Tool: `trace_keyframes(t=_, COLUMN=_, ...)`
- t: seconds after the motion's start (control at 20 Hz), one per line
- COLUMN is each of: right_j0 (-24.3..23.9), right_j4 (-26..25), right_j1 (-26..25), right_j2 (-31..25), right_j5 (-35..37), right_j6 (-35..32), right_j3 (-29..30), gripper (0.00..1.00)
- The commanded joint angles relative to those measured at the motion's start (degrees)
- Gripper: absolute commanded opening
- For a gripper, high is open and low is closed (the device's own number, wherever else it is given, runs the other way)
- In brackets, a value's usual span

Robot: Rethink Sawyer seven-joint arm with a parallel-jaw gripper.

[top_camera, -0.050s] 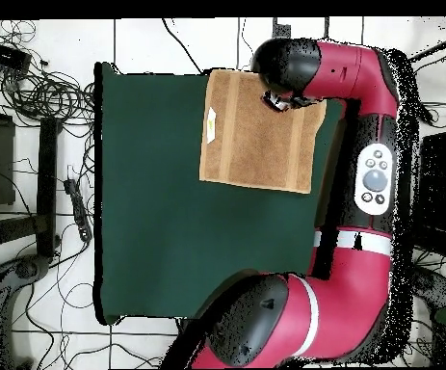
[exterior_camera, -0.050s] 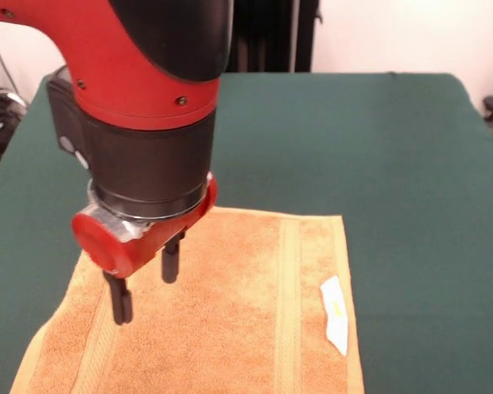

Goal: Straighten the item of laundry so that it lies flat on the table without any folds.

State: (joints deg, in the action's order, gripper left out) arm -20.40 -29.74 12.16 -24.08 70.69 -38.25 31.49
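Front view gives me the hand (exterior_camera, -0.050s: 145, 287) poised over the golden-orange towel (exterior_camera, -0.050s: 230, 312), its two black fingers (exterior_camera, -0.050s: 120, 302) apart and gripping nothing. I see the towel spread flat on the green desk (exterior_camera, -0.050s: 394, 164), its white tag (exterior_camera, -0.050s: 335, 323) lying near one banded end. From overhead, the towel (top_camera, -0.050s: 260, 130) sits by one desk edge.
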Motion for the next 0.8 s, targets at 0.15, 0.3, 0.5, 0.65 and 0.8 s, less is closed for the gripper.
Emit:
trace_keyframes(t=0.15, right_j0=1.44, right_j4=4.06, right_j1=1.16, right_j2=2.35, right_j5=-5.61, right_j6=-16.86, right_j3=15.04, gripper=1.0)
trace_keyframes(t=0.3, right_j0=1.72, right_j4=4.8, right_j1=1.49, right_j2=3.19, right_j5=-5.65, right_j6=-16.42, right_j3=15.3, gripper=1.0)
trace_keyframes(t=0.5, right_j0=2.15, right_j4=5.84, right_j1=1.51, right_j2=4.12, right_j5=-6.21, right_j6=-16.78, right_j3=15.68, gripper=1.0)
trace_keyframes(t=0.65, right_j0=1.93, right_j4=7.46, right_j1=2.3, right_j2=4.85, right_j5=-8.85, right_j6=-19.69, right_j3=18.05, gripper=1.0)
trace_keyframes(t=0.8, right_j0=2.15, right_j4=9.33, right_j1=3.04, right_j2=5.96, right_j5=-11.31, right_j6=-25.0, right_j3=20.62, gripper=1.0)
